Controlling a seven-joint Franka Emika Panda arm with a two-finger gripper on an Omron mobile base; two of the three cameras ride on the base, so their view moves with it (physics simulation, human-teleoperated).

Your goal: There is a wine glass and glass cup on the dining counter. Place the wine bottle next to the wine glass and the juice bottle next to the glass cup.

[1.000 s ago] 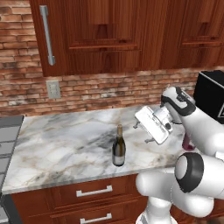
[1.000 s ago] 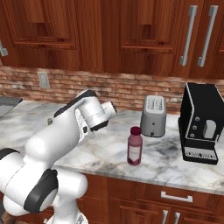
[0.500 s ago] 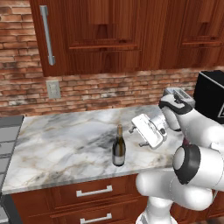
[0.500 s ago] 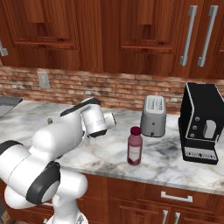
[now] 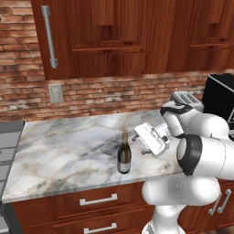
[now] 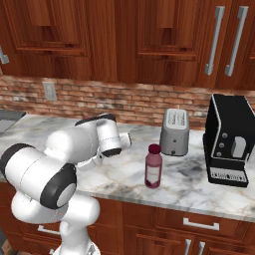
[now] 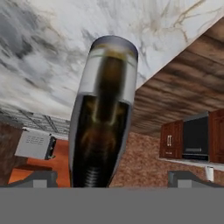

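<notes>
From the left base view, the wine bottle stands upright on the marble worktop, its long axis vertical, with the gripper just right of its neck and apart from it. In the right base view, the juice bottle stands well right of the wine bottle's side, near the toaster. In the hand view the wine bottle lies between the fingertips, jaws spread apart, not yet closed

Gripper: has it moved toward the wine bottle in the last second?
Yes. In the left base view the gripper has come down and leftward, closing on the standing wine bottle, which hasn't shifted on the worktop.
</notes>
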